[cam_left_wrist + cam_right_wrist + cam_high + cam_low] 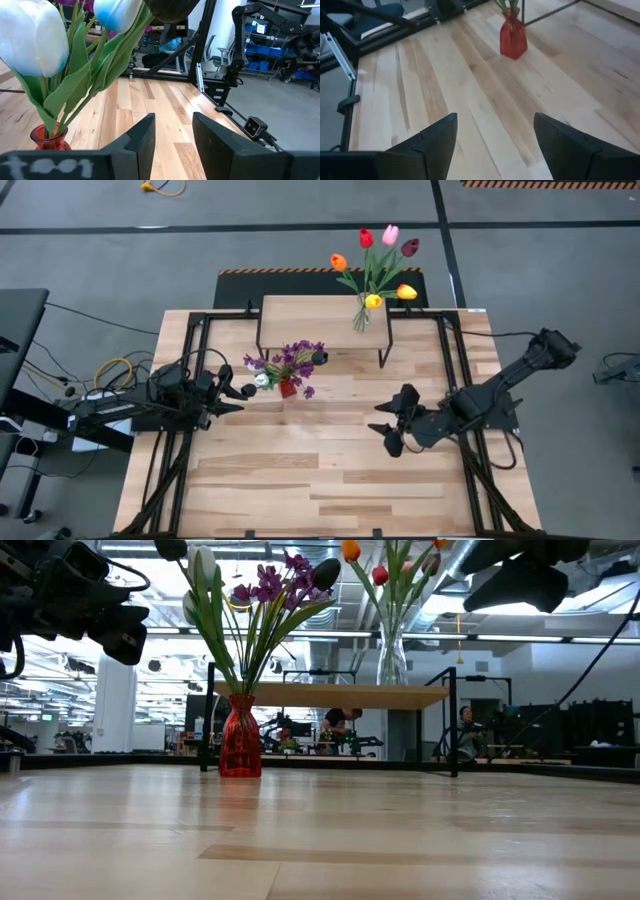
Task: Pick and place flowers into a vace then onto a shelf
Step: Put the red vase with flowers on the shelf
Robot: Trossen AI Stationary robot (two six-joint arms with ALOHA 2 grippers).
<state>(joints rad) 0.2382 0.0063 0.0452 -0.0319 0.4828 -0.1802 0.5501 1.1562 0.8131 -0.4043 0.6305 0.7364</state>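
Table (330,470): pale plank top filling the middle of the high view, ringed by a black frame; the lower half of the frame is bare wood.
Shelf (322,322): low light-wood board on thin black legs, at the table's far edge, upper centre of the high view.
Clear vase (391,658): stands on the shelf near its right end, holding red, pink, orange, yellow and maroon tulips (378,260) that lean out past the table's far edge.
Red vase (240,737): on the table just in front of the shelf's left half, close to its left legs; it holds a purple sprig (296,361), white tulips (31,37) and two dark ones.
Left hand (232,393): centre left of the high view, level with the red vase and just beside its blooms; fingers (142,140) partly parted, nothing between them.
Right hand (392,425): centre right of the high view, over bare planks, well apart from both vases; fingers (432,142) spread wide, holding nothing.
Open room: wide bare wood between the two hands and toward the near edge.
Beyond the table: in the low view, people sit at desks under the shelf line.
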